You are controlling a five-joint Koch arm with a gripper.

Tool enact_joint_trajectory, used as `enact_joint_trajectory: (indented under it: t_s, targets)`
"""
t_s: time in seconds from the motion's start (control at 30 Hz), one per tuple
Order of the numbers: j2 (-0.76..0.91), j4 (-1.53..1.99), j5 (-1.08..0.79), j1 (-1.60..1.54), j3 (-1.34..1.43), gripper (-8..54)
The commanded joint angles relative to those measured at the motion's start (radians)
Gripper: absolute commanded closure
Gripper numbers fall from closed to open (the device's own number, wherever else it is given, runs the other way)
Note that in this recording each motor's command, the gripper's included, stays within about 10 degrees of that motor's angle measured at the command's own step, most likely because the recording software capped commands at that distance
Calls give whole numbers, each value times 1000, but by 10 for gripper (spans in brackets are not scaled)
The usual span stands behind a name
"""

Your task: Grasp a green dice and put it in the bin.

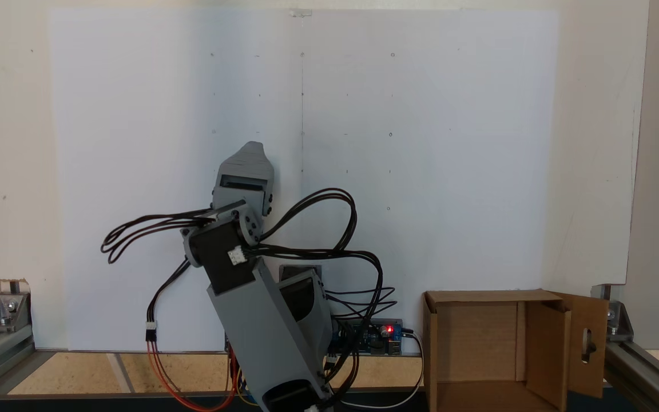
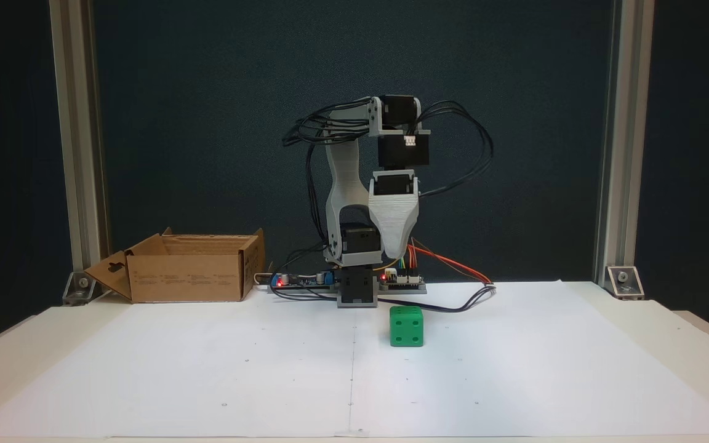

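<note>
- Approach is the step in hand: nothing is grasped, and the gripper hangs tip-down, reached out in front of the arm's base, above the dice.
- Green dice sits on the white surface, just in front of the base and slightly right of it in that view.
- You cannot tell whether the gripper's jaws are parted; they overlap into one tip.
- Your next move: lower over the dice, open wide enough.
- Bin waits well left of the base, its top open.
</note>
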Motion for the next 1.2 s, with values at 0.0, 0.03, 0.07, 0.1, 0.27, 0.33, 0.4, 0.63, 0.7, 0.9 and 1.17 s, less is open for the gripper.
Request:
enact_joint_trajectory:
  t_s: [0.0, 0.03, 0.07, 0.1, 0.27, 0.33, 0.4, 0.63, 0.7, 0.9, 1.17]
  targets:
    - [3, -46, 69, -2, 6, 20]
    - [3, -64, 71, -3, 25, 20]
    - [5, -77, 71, -3, 43, 20]
    - [6, -91, 72, -3, 61, 20]
    - [21, -169, 72, -5, 153, 21]
    - [37, -218, 72, -17, 192, 23]
    - [51, -262, 74, -35, 225, 23]
    - [49, -308, 83, -80, 268, 23]
    - [41, -307, 83, -80, 273, 23]
    - [11, -316, 83, -77, 290, 22]
    - [12, -364, 81, -69, 324, 22]
